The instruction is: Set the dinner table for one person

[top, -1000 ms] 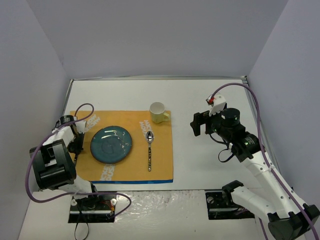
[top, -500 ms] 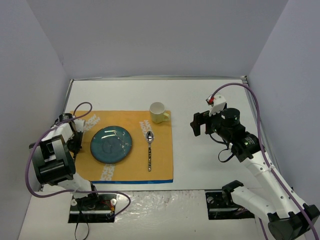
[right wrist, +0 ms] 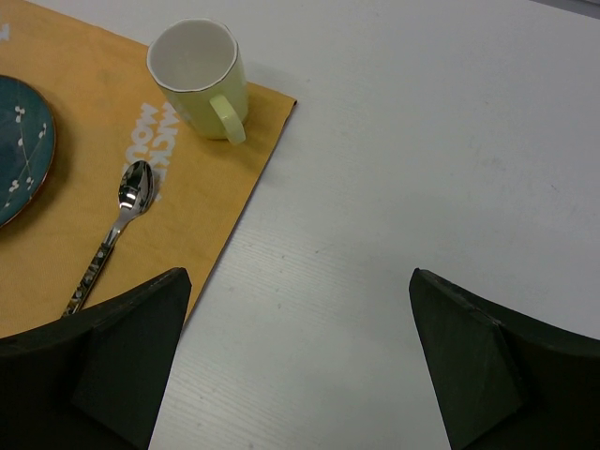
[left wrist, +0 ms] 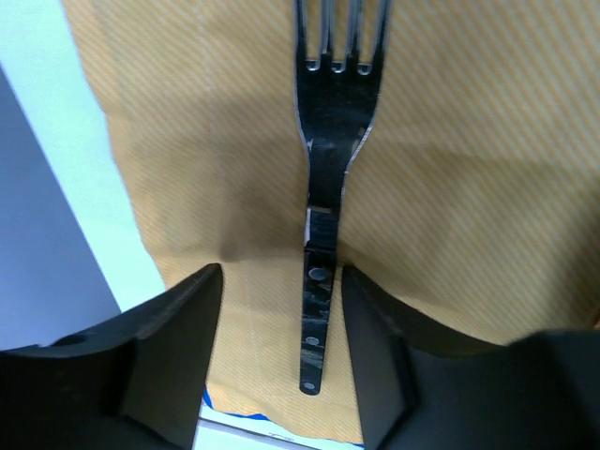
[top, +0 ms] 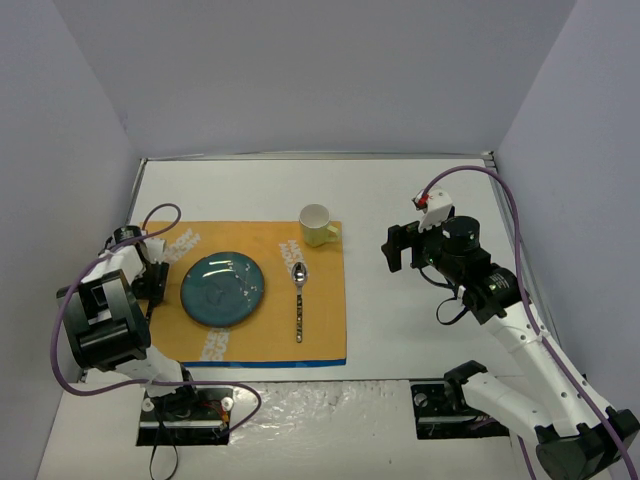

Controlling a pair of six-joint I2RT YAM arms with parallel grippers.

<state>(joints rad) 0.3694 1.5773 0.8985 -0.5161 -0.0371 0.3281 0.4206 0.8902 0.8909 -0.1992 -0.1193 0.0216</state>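
The dinner table is white and carries an orange placemat. On the mat lie a blue plate, a spoon to its right and a pale yellow mug at the far right corner. My left gripper is low over the mat's left strip. In the left wrist view it is open, and a dark-handled fork lies flat on the mat between the jaws with a gap on each side. My right gripper is open and empty above bare table.
The right wrist view shows the mug, the spoon, the plate's edge and the mat's right edge. Grey walls enclose the table on three sides. The arm bases sit at the near edge.
My left arm has shifted slightly toward the table's left edge, its gripper staying low over the mat. The right arm has not moved.
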